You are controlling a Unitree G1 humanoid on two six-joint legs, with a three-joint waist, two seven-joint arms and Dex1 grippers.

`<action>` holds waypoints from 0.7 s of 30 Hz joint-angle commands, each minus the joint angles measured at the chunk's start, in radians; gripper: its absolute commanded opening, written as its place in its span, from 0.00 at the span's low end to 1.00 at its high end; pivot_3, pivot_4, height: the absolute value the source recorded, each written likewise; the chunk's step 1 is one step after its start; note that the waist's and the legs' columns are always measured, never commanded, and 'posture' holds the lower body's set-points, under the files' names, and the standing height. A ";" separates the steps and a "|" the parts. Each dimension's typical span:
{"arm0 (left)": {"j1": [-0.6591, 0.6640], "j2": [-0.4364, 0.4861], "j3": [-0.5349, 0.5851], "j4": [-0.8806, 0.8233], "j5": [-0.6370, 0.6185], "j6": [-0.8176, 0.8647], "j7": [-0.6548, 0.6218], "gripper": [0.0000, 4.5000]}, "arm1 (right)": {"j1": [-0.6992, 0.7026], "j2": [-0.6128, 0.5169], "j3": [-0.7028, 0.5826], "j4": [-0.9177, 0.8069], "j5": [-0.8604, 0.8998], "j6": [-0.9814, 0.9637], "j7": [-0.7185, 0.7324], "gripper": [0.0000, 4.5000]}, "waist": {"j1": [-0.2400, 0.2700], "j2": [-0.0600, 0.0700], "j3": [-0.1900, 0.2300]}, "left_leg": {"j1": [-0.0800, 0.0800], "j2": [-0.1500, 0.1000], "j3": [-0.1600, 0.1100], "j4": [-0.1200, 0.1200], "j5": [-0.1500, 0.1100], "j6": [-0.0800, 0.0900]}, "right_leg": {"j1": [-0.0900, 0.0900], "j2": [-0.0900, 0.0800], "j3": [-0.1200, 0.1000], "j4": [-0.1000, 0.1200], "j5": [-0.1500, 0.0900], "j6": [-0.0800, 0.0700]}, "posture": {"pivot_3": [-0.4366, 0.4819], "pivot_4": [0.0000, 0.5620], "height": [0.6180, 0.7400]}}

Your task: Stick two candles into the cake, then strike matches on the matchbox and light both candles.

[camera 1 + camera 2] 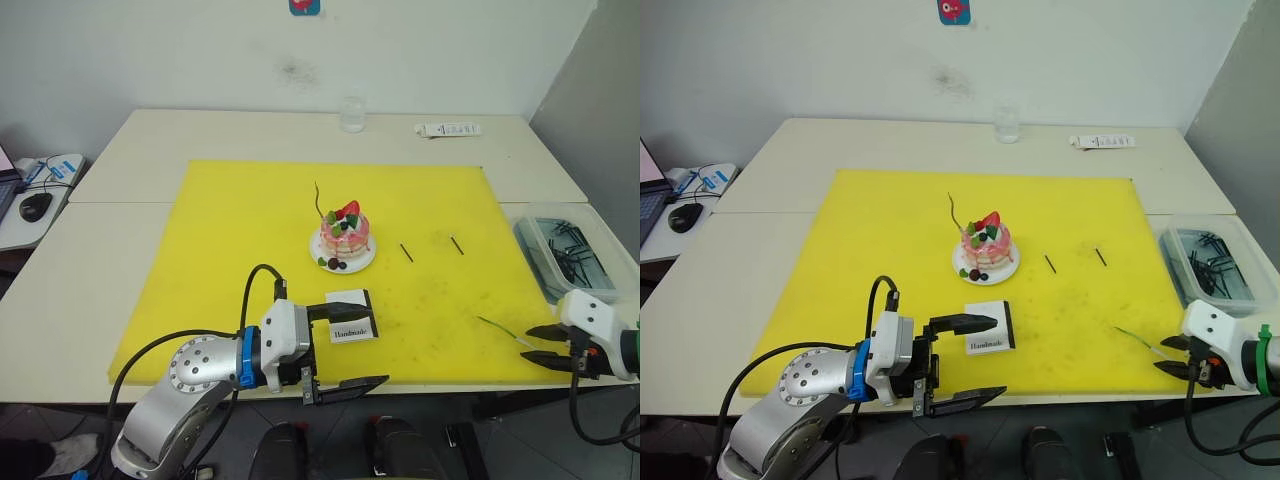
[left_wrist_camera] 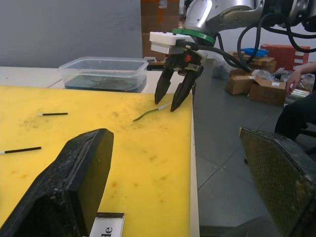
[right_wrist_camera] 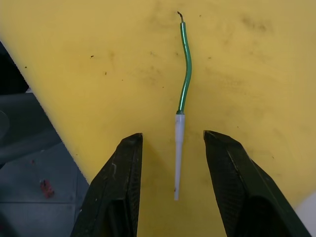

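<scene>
The right gripper (image 3: pixel 173 163) is spread, its fingers either side of the white base of the loose candle (image 3: pixel 183 89), which lies flat on the yellow mat (image 1: pixel 250 220) at the mat's near right corner, well to the right of the cake (image 1: pixel 345 232) and nearer the robot. The step in hand looks like picking up this second candle. To do it well, I would close on the white base rather than the thin green stem, which is curved and would likely bend or roll. The candle sits a little off the middle of the gap, so centre it before pinching, and come low enough that the fingertips reach the mat, since the stick is very thin. The mat edge is just beside the candle; a nudge could push it off.

The left gripper (image 1: pixel 345 345) is wide open, near the mat's front edge, with the matchbox (image 1: pixel 348 316) just beyond it, between it and the cake. It holds nothing and should stay clear.

One candle (image 1: pixel 318 200) already stands in the cake, leaning slightly, on its left side. The second should go in apart from it, clear of the strawberry.

The two matches (image 1: pixel 407 252) lie right of the cake, untouched.
</scene>
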 commanded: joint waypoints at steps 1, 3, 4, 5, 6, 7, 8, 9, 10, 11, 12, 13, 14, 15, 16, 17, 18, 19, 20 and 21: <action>-0.012 -0.004 -0.003 -0.047 -0.006 -0.012 0.005 1.00 | -0.054 -0.048 0.017 -0.053 0.011 0.119 -0.003 0.45 | 0.000 0.000 0.000 | 0.000 0.000 0.000 0.000 0.000 0.000 | 0.000 0.000 0.000 0.000 0.000 0.000 | 0.48 0.27 1.00; -0.017 -0.004 -0.003 -0.048 -0.007 -0.011 0.009 1.00 | -0.088 -0.062 0.039 -0.073 0.019 0.174 -0.008 0.45 | 0.000 0.000 0.000 | 0.000 0.000 0.000 0.000 0.000 0.000 | 0.000 0.000 0.000 0.000 0.000 0.000 | 0.48 0.27 1.00; -0.018 -0.005 -0.004 -0.049 -0.007 -0.010 0.011 1.00 | -0.105 -0.065 0.050 -0.085 0.023 0.197 -0.011 0.45 | 0.000 0.000 0.000 | 0.000 0.000 0.000 0.000 0.000 0.000 | 0.000 0.001 0.000 0.000 0.000 0.000 | 0.48 0.27 1.00; -0.019 -0.006 -0.004 -0.050 -0.007 -0.009 0.013 1.00 | -0.120 -0.067 0.061 -0.095 0.027 0.220 -0.014 0.45 | 0.000 0.000 0.000 | 0.000 0.000 0.000 0.000 0.000 0.000 | 0.000 0.002 0.000 0.000 0.000 0.000 | 0.48 0.27 1.00; -0.020 -0.006 -0.005 -0.051 -0.007 -0.008 0.014 1.00 | -0.132 -0.069 0.070 -0.104 0.030 0.242 -0.015 0.45 | 0.000 0.000 0.000 | 0.000 0.000 0.000 0.000 0.000 0.000 | 0.000 0.002 0.000 0.000 0.000 0.000 | 0.48 0.27 1.00; -0.020 -0.006 -0.005 -0.053 -0.008 -0.007 0.016 1.00 | -0.142 -0.072 0.078 -0.111 0.032 0.261 -0.014 0.45 | 0.000 0.000 0.000 | 0.000 0.000 0.000 0.000 0.000 0.000 | 0.000 0.002 0.000 0.000 0.000 0.000 | 0.48 0.27 1.00; -0.019 -0.006 -0.006 -0.054 -0.008 -0.006 0.017 1.00 | -0.147 -0.077 0.086 -0.117 0.031 0.275 -0.009 0.45 | 0.000 0.000 0.000 | 0.000 0.000 0.000 0.000 0.000 0.000 | 0.000 0.002 0.000 0.000 0.000 0.000 | 0.48 0.27 1.00; -0.018 -0.006 -0.006 -0.055 -0.008 -0.006 0.018 1.00 | -0.152 -0.081 0.092 -0.120 0.029 0.288 -0.007 0.45 | 0.001 0.000 0.000 | 0.000 0.000 0.000 0.000 0.000 0.000 | 0.000 0.002 0.000 0.000 0.000 0.000 | 0.48 0.27 1.00; -0.016 -0.006 -0.007 -0.057 -0.008 -0.005 0.018 1.00 | -0.155 -0.086 0.098 -0.122 0.026 0.295 -0.005 0.45 | 0.000 0.000 0.000 | 0.000 0.000 0.000 0.000 0.000 0.000 | 0.000 0.002 0.000 0.000 0.000 0.000 | 0.48 0.27 1.00; -0.015 -0.005 -0.008 -0.058 -0.008 -0.005 0.019 1.00 | -0.158 -0.093 0.105 -0.123 0.022 0.300 -0.003 0.45 | 0.001 0.000 0.000 | 0.000 0.000 0.000 0.000 0.000 0.000 | 0.000 0.002 0.000 0.000 0.000 0.000 | 0.48 0.27 1.00; -0.014 -0.005 -0.008 -0.059 -0.008 -0.005 0.019 1.00 | -0.162 -0.098 0.110 -0.122 0.020 0.305 -0.001 0.45 | 0.001 0.000 0.000 | 0.000 0.000 0.000 0.000 0.000 0.000 | 0.000 0.002 0.000 0.000 0.000 0.000 | 0.48 0.27 1.00; -0.014 -0.005 -0.010 -0.060 -0.008 -0.005 0.020 1.00 | -0.165 -0.101 0.115 -0.122 0.019 0.312 -0.002 0.45 | 0.001 0.000 0.000 | 0.000 0.000 0.000 0.000 0.000 0.000 | 0.000 0.002 0.000 0.000 0.000 0.000 | 0.48 0.27 1.00; -0.014 -0.005 -0.012 -0.061 -0.007 -0.006 0.021 1.00 | -0.165 -0.107 0.120 -0.118 0.018 0.315 0.002 0.45 | 0.001 0.000 0.000 | 0.000 0.000 0.000 0.000 0.000 0.000 | 0.000 0.002 0.000 0.000 0.000 0.000 | 0.48 0.27 1.00; -0.014 -0.005 -0.013 -0.062 -0.006 -0.006 0.022 1.00 | -0.164 -0.112 0.124 -0.115 0.019 0.318 0.005 0.45 | 0.001 0.000 0.000 | 0.000 0.000 0.000 0.000 0.000 0.000 | 0.000 0.002 0.000 0.000 0.000 0.000 | 0.48 0.27 1.00; -0.016 -0.006 -0.014 -0.063 -0.006 -0.005 0.022 1.00 | -0.166 -0.114 0.127 -0.112 0.020 0.319 0.006 0.45 | 0.001 0.000 0.000 | 0.000 0.000 0.000 0.000 0.000 0.000 | 0.000 0.002 0.000 0.000 0.000 0.000 | 0.48 0.27 1.00; -0.017 -0.006 -0.015 -0.064 -0.006 -0.005 0.022 1.00 | -0.168 -0.114 0.130 -0.109 0.022 0.320 0.007 0.45 | 0.001 0.000 0.000 | 0.000 0.000 0.000 0.000 0.000 0.000 | 0.000 0.002 0.000 0.000 0.000 0.000 | 0.48 0.27 1.00; -0.017 -0.006 -0.016 -0.065 -0.006 -0.005 0.023 1.00 | -0.173 -0.112 0.133 -0.106 0.026 0.326 0.004 0.45 | 0.001 0.000 0.000 | 0.000 0.000 0.000 0.000 0.000 0.000 | 0.000 0.002 0.000 0.000 0.000 0.000 | 0.48 0.27 1.00; -0.015 -0.005 -0.017 -0.067 -0.006 -0.006 0.023 1.00 | -0.179 -0.110 0.139 -0.100 0.025 0.327 0.002 0.45 | 0.001 0.000 0.000 | 0.000 0.000 0.000 0.000 0.000 0.000 | 0.000 0.002 0.000 0.000 0.000 0.000 | 0.48 0.27 1.00; -0.014 -0.005 -0.018 -0.069 -0.006 -0.008 0.022 1.00 | -0.186 -0.109 0.145 -0.096 0.023 0.327 0.001 0.45 | 0.000 0.000 0.000 | 0.000 0.000 0.000 0.000 0.000 0.000 | 0.000 0.003 0.000 0.000 0.000 0.000 | 0.48 0.27 1.00; -0.012 -0.004 -0.020 -0.072 -0.006 -0.009 0.022 1.00 | -0.192 -0.107 0.152 -0.090 0.022 0.329 -0.001 0.45 | 0.000 0.000 0.000 | 0.000 0.000 0.000 0.000 0.000 0.000 | 0.000 0.003 0.000 0.000 0.000 0.000 | 0.48 0.27 1.00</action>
